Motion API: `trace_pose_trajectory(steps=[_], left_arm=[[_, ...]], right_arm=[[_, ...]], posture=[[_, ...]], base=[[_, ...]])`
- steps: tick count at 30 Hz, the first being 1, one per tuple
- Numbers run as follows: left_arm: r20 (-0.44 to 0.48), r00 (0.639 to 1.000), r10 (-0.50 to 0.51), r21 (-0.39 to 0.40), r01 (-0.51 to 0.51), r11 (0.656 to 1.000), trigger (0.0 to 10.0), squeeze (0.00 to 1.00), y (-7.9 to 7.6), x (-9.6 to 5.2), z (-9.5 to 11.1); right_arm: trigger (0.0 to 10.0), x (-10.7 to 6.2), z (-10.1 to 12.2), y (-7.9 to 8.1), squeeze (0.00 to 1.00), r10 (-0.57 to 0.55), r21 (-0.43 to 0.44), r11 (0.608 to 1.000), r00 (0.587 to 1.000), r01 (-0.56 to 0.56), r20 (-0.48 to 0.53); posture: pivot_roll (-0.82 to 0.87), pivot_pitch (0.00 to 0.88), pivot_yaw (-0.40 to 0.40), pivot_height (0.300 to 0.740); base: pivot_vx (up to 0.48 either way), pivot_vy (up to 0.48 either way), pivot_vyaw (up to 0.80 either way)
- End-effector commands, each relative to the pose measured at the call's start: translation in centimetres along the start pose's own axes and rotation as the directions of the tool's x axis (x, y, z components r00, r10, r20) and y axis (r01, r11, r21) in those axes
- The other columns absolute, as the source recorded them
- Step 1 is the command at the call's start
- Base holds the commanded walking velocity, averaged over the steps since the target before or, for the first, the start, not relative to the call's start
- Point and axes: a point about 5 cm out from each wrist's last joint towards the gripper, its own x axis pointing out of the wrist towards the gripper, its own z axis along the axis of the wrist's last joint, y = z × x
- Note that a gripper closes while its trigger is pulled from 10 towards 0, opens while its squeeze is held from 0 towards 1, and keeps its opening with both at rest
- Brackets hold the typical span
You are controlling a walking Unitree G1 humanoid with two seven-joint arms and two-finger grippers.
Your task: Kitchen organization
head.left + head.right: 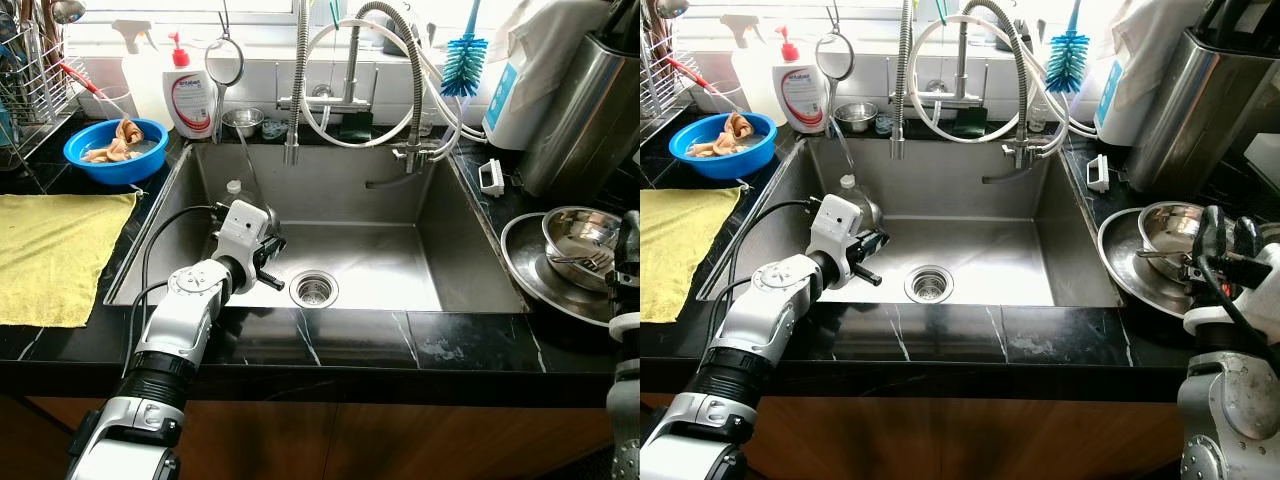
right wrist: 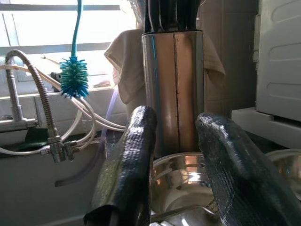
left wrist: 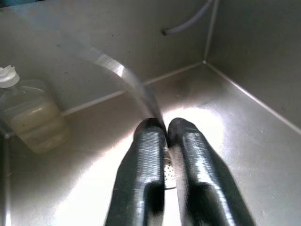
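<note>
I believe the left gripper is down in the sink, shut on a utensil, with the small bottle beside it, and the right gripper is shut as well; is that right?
Not quite: the right gripper is open, its fingers spread before the steel bowl, as the right wrist view shows. The rest holds: the left gripper is in the sink, shut on a metal utensil, with the small bottle beside it.

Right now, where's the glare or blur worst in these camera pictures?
Left wrist view: bright glare on the sink floor ahead of the left gripper, and its held utensil handle is smeared. Right wrist view: the window is blown out. Eye views are mostly sharp.
</note>
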Motion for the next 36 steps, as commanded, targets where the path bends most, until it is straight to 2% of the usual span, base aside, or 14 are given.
trace_pose_trajectory(steps=[1,15,19,20,24,25,27,29,34,35,36], left_arm=[[0.029,1.0,-0.013,0.011,0.013,1.0,10.0,1.0,0.0,-0.1,1.1],[0.022,1.0,-0.018,0.019,0.018,1.0,10.0,1.0,0.0,-0.3,1.1],[0.055,0.998,-0.018,0.019,0.017,1.0,10.0,1.0,-0.1,-0.2,1.6],[0.072,0.997,-0.013,0.02,0.011,1.0,10.0,0.0,-0.1,-0.2,1.9],[0.127,0.992,0.008,0.007,-0.009,1.0,10.0,0.0,0.1,-0.2,2.7],[0.184,0.982,0.03,-0.013,-0.028,1.0,10.0,0.0,0.3,-0.3,3.5],[0.227,0.973,0.047,-0.027,-0.042,0.999,10.0,0.0,0.5,-0.5,4.0],[0.278,0.958,0.076,-0.035,-0.069,0.997,10.0,0.0,0.8,-0.7,4.6],[0.375,0.918,0.127,-0.039,-0.121,0.992,10.0,0.0,1.5,-1.4,5.4],[0.404,0.903,0.144,-0.029,-0.144,0.989,10.0,0.0,1.7,-1.8,5.6],[0.414,0.898,0.151,-0.029,-0.153,0.988,10.0,0.0,1.9,-2.0,5.6]], right_arm=[[10.0,-0.2,0.4,-0.1,0.0,-0.012,-0.01,1.0,1.0,0.012,0.015],[10.0,-0.3,-0.1,0.0,0.0,-0.02,-0.014,1.0,1.0,0.019,-0.01],[10.0,-0.2,-0.2,0.1,0.0,-0.008,-0.05,0.999,1.0,0.007,-0.019],[10.0,-0.2,-0.2,0.3,0.0,0.004,-0.056,0.998,1.0,-0.005,-0.019],[10.0,-0.2,0.1,1.1,0.0,0.06,-0.061,0.996,0.998,-0.061,-0.014],[10.0,-0.3,0.4,1.9,1.0,0.105,-0.064,0.992,0.994,-0.105,-0.003],[10.0,-0.3,0.6,2.3,1.0,0.131,-0.075,0.989,0.991,-0.131,0.005],[10.0,-0.3,0.8,2.6,1.0,0.139,-0.125,0.983,0.99,-0.135,0.018],[10.0,-0.6,0.6,2.8,1.0,0.122,-0.129,0.984,0.992,-0.119,0.013],[10.0,-0.9,0.2,2.9,0.95,0.123,-0.143,0.982,0.992,-0.123,-0.004],[10.0,-1.1,0.0,3.0,0.58,0.129,-0.155,0.979,0.991,-0.13,-0.019]], posture=[[0.01,0.0,-0.024,0.719],[0.01,0.0,-0.025,0.719],[0.01,0.0,-0.024,0.719],[0.01,0.0,-0.024,0.719],[0.01,0.0,-0.022,0.719],[0.01,0.0,-0.022,0.719],[0.01,0.0,-0.022,0.719],[0.01,0.0,-0.022,0.719],[0.0,0.0,-0.023,0.719],[0.0,0.0,-0.023,0.719],[0.0,0.0,-0.023,0.719]], base=[[0.0,0.0,0.0],[0.0,0.0,0.0],[0.0,0.0,0.0],[0.0,0.0,0.0],[0.0,0.0,0.0],[0.0,0.0,0.0],[0.0,0.0,0.0],[0.0,0.0,0.0],[0.0,0.0,0.0],[0.0,0.0,0.0],[0.0,0.0,0.0]])
